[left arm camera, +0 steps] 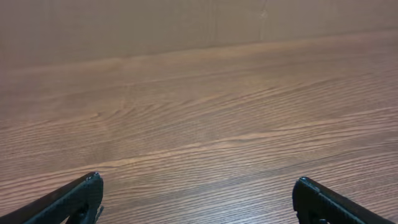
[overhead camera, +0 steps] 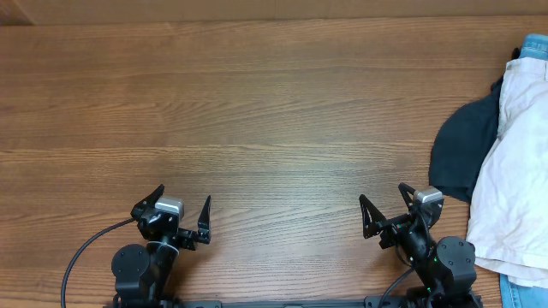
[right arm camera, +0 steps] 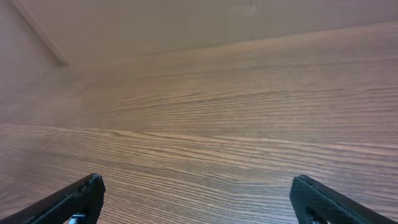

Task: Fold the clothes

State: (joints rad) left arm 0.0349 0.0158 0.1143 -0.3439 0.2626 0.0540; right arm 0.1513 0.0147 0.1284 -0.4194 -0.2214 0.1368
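Crumpled cream shorts, cut off at the frame edge, lie right of the right pincer, overlapping navy cloth. It and the left pincer stand spread, empty.

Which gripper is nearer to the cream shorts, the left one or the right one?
The right. The right gripper stands near the cream shorts, on their left, not touching; the left gripper is far off across the table.

Cream shorts lie crumpled at table's right edge, partly out of frame
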